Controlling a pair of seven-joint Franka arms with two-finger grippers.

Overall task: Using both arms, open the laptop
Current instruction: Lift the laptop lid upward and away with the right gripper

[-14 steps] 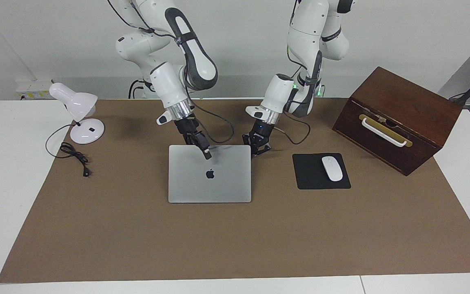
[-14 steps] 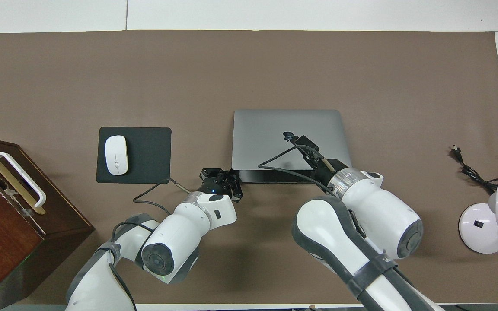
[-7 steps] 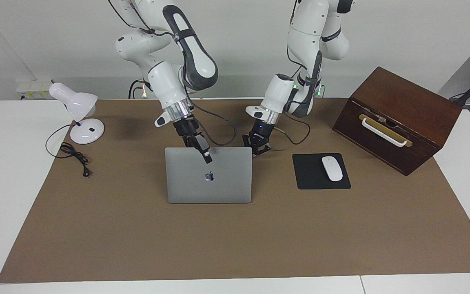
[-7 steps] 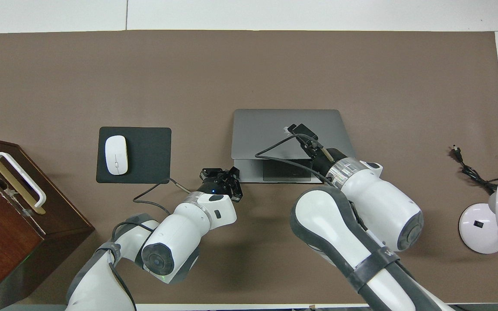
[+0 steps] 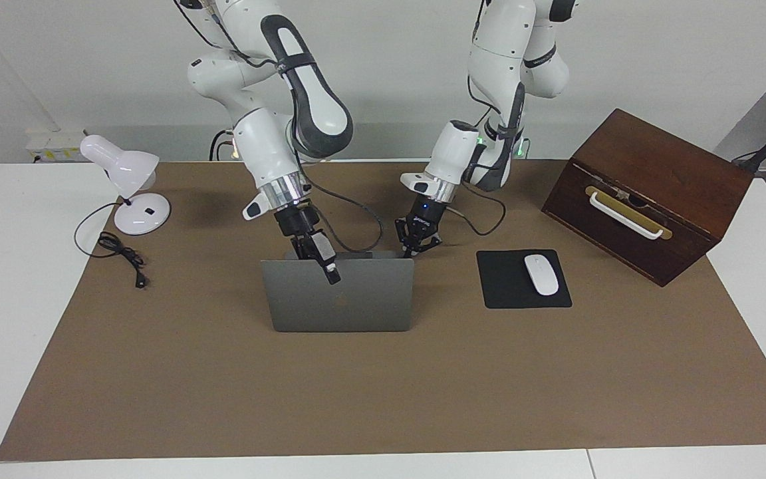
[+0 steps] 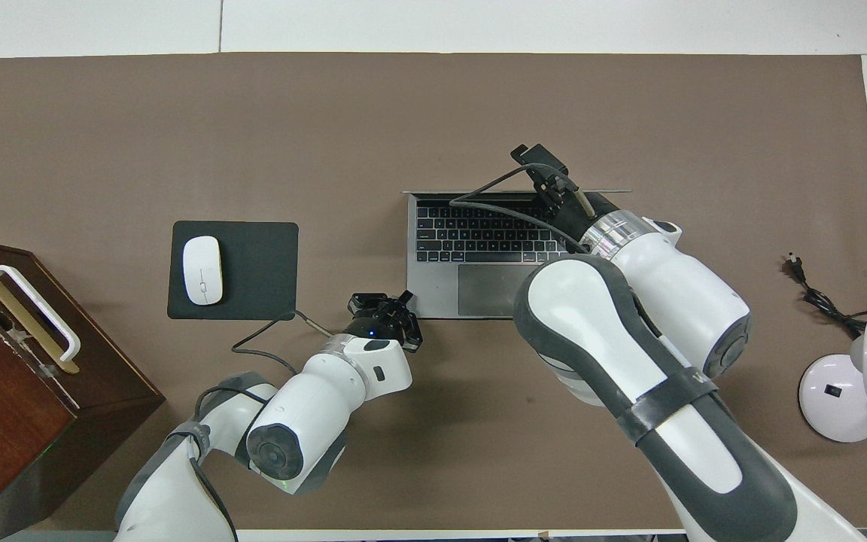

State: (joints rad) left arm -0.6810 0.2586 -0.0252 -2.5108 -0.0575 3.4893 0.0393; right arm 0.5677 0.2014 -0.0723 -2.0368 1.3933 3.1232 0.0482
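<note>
The silver-grey laptop stands open in the middle of the table, its lid nearly upright with the back toward the facing camera. From overhead, the keyboard deck and the darker trackpad show. My right gripper straddles the lid's top edge, one finger on the lid's outer face, its jaws wide open; from overhead the right gripper sits over that edge. My left gripper is shut, its tips down on the deck's corner nearest the robots at the left arm's end, where the overhead view also shows the left gripper.
A black mouse pad with a white mouse lies beside the laptop toward the left arm's end. A brown wooden box with a white handle stands past it. A white desk lamp and its cable sit at the right arm's end.
My right gripper has swung the lid up from almost flat to nearly upright, uncovering the keyboard. My left gripper has stayed on the deck's corner.
</note>
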